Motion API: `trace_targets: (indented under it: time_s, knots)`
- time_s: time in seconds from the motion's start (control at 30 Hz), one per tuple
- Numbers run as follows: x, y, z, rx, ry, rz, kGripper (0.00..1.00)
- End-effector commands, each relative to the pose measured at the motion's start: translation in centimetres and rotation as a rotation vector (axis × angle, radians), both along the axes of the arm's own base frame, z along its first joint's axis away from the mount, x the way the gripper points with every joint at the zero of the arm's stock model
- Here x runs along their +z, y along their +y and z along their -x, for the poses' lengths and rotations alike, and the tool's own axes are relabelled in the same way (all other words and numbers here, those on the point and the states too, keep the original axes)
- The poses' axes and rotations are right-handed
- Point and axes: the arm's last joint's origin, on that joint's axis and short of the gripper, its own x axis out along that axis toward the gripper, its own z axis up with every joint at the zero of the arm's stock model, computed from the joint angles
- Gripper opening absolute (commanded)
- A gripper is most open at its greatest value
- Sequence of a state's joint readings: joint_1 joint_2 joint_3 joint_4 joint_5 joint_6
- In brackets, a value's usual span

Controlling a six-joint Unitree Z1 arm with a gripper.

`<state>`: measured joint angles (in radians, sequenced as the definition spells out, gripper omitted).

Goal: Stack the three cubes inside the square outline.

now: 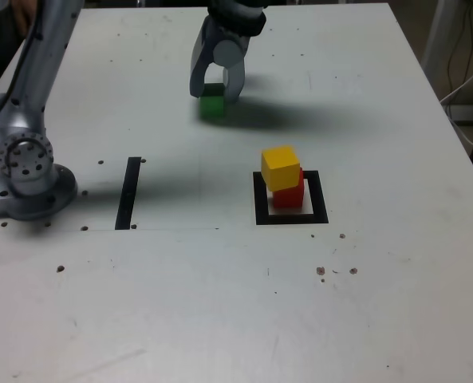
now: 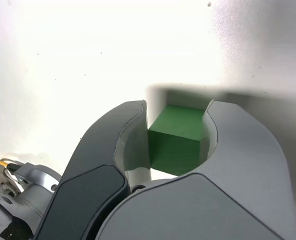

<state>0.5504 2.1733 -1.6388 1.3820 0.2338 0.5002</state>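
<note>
Pincer: the gripper (image 1: 215,89) stands low over the table (image 1: 364,303), its jaws down on either side of the green cube (image 1: 212,106). In the wrist view the gripper (image 2: 176,111) has one jaw against each flank of the green cube (image 2: 176,141), so it reads as closed on the block; whether the squeeze is already firm I cannot tell.

Green cube: between the jaws, apparently resting on the table, not lifted. It sits at the tips of the jaws.

Stack: well apart from the pincer, toward the camera and the exterior view's right, the yellow cube (image 1: 280,167) sits on the red cube (image 1: 290,194). The yellow one is turned a little and overhangs slightly toward the exterior view's left.

Square outline: the black frame (image 1: 260,206) surrounds the red cube, which stands on the pale centre.

Black strip: a narrow tape line (image 1: 128,192) lies toward the camera from the pincer, on the exterior view's left, near the arm base (image 1: 29,179); it plays no part here.

Progress: two of three stacked; the green one is last.

Risk: the skewed yellow top gives a smaller landing face, so placement needs care.
</note>
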Motion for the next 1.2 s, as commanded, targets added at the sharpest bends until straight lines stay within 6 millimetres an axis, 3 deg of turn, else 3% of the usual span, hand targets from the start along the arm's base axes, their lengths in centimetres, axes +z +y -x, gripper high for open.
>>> trace_targets:
  time_s: [0.0,0.33,0.77,1.17]
  knots:
    - [0.8,-0.4,0.0,-0.007,-0.015,-0.011,0.32]
    - [4.1,-3.4,0.0,-0.062,-0.054,-0.039,0.32]
    - [10.6,-12.0,-1.3,-0.201,-0.117,-0.045,0.32]
    - [11.7,-17.2,-1.3,-0.289,-0.160,-0.022,0.32]
